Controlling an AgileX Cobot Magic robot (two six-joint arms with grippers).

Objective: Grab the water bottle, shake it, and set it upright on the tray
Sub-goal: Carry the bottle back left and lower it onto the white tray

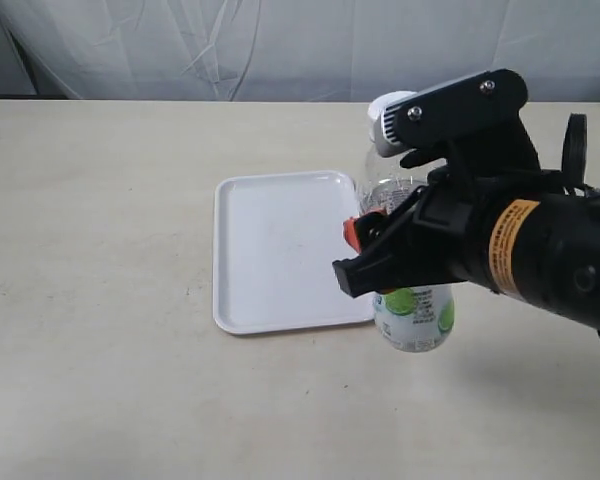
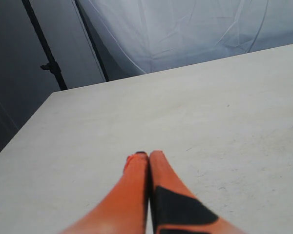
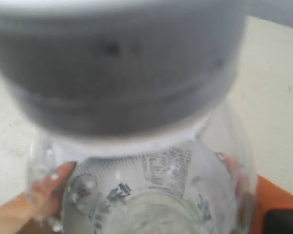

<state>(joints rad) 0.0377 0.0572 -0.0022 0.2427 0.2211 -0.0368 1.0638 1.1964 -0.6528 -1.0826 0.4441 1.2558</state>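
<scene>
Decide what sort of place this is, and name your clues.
Probably a robot lab or test bench: a bare pale table, a white sheet hung behind it, and the right gripper holding the water bottle near the tray.

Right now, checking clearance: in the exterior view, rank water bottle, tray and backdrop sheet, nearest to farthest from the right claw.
1. water bottle, held in the right claw.
2. tray, just beside it.
3. backdrop sheet, at the far back.

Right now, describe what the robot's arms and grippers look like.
Right arm: black cylinder with an orange band of dark print and a screwed black bracket on top. Right gripper: black fingers, orange tips. Left gripper: slim orange fingers with a black patch.
</scene>
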